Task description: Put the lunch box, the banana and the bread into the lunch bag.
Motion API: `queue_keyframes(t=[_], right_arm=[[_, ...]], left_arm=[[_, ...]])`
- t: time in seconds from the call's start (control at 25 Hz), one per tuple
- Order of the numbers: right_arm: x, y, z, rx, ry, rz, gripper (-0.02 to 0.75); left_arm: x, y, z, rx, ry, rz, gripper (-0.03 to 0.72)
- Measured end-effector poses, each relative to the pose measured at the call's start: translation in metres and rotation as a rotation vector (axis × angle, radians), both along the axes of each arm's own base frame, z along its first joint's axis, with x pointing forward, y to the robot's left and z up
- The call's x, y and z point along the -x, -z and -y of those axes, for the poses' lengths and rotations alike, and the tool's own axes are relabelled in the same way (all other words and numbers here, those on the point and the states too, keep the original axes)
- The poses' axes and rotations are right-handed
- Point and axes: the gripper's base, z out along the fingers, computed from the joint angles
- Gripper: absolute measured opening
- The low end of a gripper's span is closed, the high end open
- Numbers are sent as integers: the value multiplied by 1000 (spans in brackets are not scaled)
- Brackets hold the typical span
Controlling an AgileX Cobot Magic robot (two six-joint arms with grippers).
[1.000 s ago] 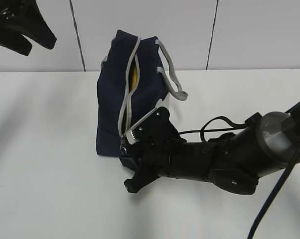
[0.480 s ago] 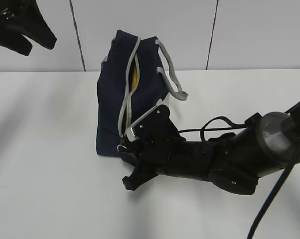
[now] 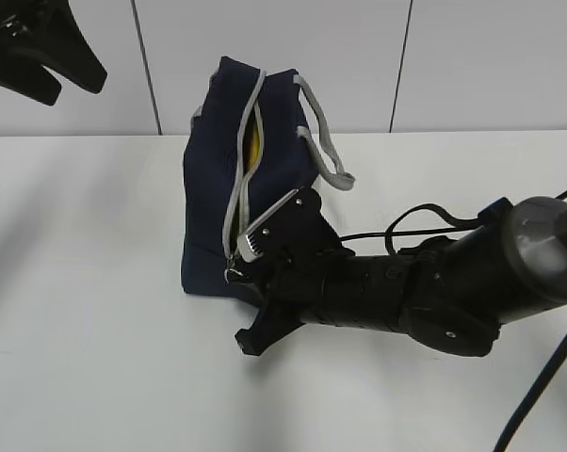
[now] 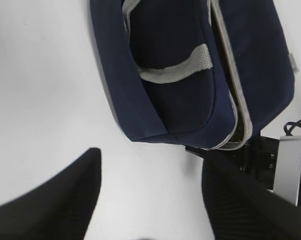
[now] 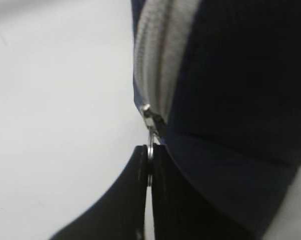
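Observation:
The navy lunch bag (image 3: 218, 179) stands on the white table with its grey zipper (image 3: 241, 179) running down its front. The zipper gapes in the middle, and something yellow (image 3: 252, 141), likely the banana, shows inside. The lunch box and the bread are hidden. My right gripper (image 3: 238, 276) is at the bag's near end, shut on the metal zipper pull (image 5: 150, 149). The bag also shows in the left wrist view (image 4: 190, 65) and the right wrist view (image 5: 230, 90). My left gripper (image 3: 39, 52) is open and empty, held high at the upper left, away from the bag.
A grey strap handle (image 3: 323, 141) hangs off the bag's right side. The right arm (image 3: 425, 292) lies low across the table from the right. A tiled wall (image 3: 406, 56) stands behind the table.
My right gripper has closed on the zipper pull and has shifted slightly up and right along the bag's near end. The left gripper has not moved.

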Motion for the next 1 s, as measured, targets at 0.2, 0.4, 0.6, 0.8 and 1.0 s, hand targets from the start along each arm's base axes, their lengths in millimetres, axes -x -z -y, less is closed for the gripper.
queue_keyframes(t=[0.2, 0.4, 0.6, 0.8, 1.0], right_arm=[[3, -2, -1, 23, -44, 6, -16], [6, -15, -1, 25, -73, 20, -16], [9, -29, 2, 40, -82, 41, -16], [12, -46, 5, 55, -89, 81, -16], [15, -62, 7, 48, -87, 110, -16]], left_arm=[[0, 0, 0, 0, 0, 0, 442], [0, 0, 0, 0, 0, 0, 442], [0, 0, 0, 0, 0, 0, 442], [0, 0, 0, 0, 0, 0, 442], [0, 0, 0, 0, 0, 0, 442]])
